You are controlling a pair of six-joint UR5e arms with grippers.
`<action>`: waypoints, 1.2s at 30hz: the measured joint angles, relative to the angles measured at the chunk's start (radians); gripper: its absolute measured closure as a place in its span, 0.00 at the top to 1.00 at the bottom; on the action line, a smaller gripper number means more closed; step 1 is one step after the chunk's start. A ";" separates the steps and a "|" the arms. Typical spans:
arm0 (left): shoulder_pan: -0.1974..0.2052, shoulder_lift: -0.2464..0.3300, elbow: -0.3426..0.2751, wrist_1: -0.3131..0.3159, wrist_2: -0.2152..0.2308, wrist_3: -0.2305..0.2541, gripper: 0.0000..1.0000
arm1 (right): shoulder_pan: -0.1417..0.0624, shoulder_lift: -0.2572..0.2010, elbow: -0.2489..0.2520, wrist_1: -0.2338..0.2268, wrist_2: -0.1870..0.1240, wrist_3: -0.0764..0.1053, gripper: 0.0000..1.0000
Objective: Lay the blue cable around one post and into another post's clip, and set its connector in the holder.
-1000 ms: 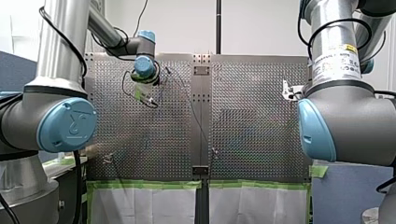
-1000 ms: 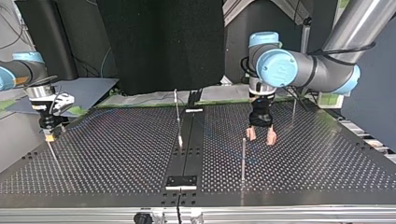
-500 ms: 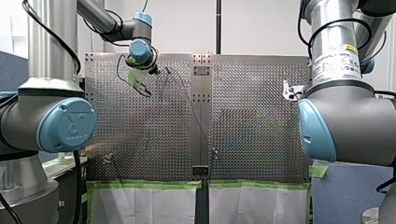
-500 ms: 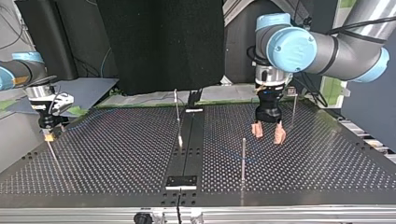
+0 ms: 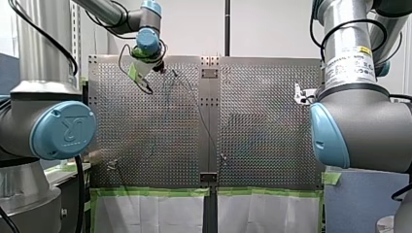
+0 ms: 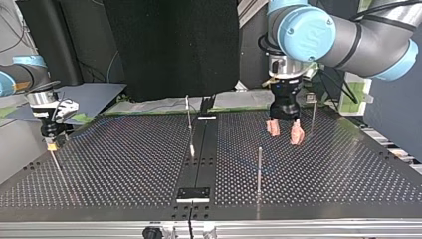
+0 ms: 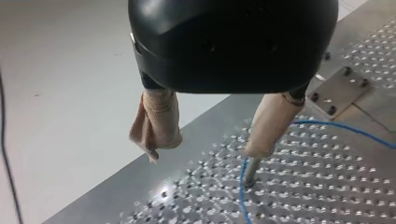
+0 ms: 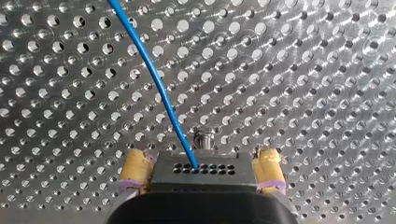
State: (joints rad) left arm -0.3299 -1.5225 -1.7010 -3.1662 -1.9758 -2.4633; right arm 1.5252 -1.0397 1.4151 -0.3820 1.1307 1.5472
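The blue cable (image 7: 327, 126) lies on the perforated plate and bends round the foot of a thin post (image 7: 250, 173) just below one pad of my left gripper (image 7: 212, 140). That gripper is open, its beige pads apart and empty, and hangs above the table (image 6: 282, 130) near a back post (image 6: 313, 115). My right gripper (image 8: 201, 170) hovers low over the plate with its yellow pads wide apart. The blue cable (image 8: 154, 79) runs between them and ends in the grey connector held by the gripper. In the top view it sits at the left edge (image 6: 50, 142).
A tall post (image 6: 259, 169) stands near the front, another post (image 6: 188, 117) beside the dark centre strip (image 6: 201, 164). A small black plate (image 6: 194, 193) sits at the strip's near end. Green tape (image 5: 150, 192) edges the table.
My left gripper has risen and drifted toward the table's far edge in the front view, staying open. My right arm has not moved.
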 joint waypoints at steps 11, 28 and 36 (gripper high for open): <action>-0.055 -0.001 0.023 -0.092 0.067 0.092 1.00 | 0.003 0.000 0.000 -0.001 0.000 -0.003 1.00; -0.105 -0.005 0.130 -0.173 0.149 0.232 1.00 | 0.005 0.000 0.000 0.000 0.000 -0.003 1.00; -0.106 -0.025 0.193 -0.195 0.160 0.295 1.00 | 0.004 0.000 0.000 0.003 0.000 -0.002 1.00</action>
State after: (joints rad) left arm -0.4355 -1.5474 -1.5080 -3.3612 -1.8163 -2.1679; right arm 1.5296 -1.0398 1.4148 -0.3791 1.1308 1.5449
